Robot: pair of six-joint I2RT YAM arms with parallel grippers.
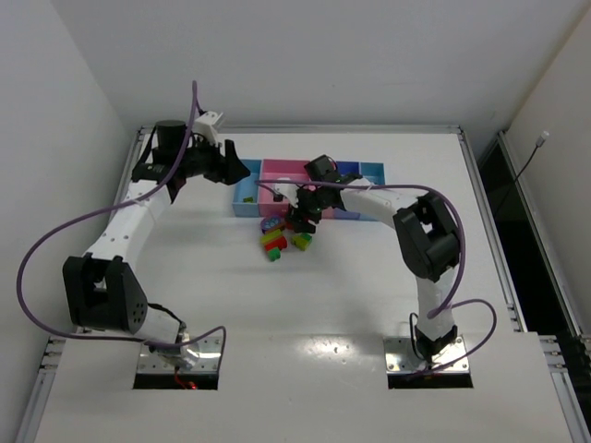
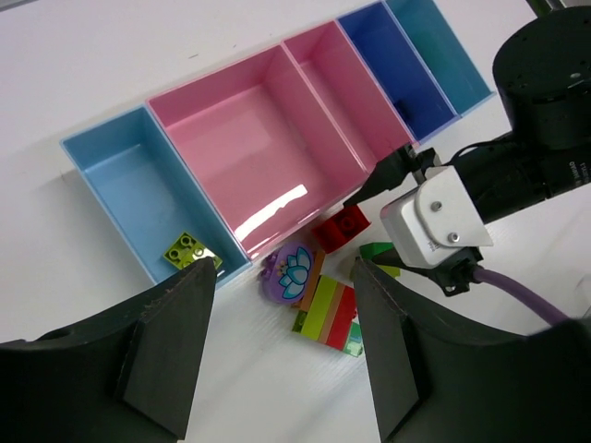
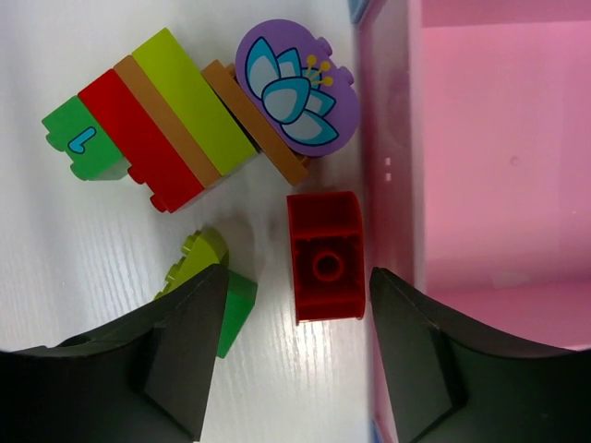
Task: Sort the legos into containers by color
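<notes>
The containers (image 2: 277, 138) form a joined row: light blue, two pink, periwinkle, light blue. A lime brick (image 2: 188, 249) lies in the near light blue bin. Loose legos (image 1: 277, 242) lie on the table in front of the pink bins. They include a red brick (image 3: 325, 257) lying hollow side up, a purple flower disc (image 3: 295, 88), a lime-orange-red-green stack (image 3: 152, 115), and lime (image 3: 196, 257) and green (image 3: 238, 312) pieces. My right gripper (image 3: 297, 272) is open, straddling the red brick beside the pink wall (image 3: 388, 185). My left gripper (image 2: 282, 351) hangs open high up by the near light blue bin, holding nothing.
The containers (image 1: 277, 170) sit at the back centre of the white table. My right arm's wrist and purple cable (image 2: 499, 286) cross the left wrist view close to the pile. White walls close in the table on three sides.
</notes>
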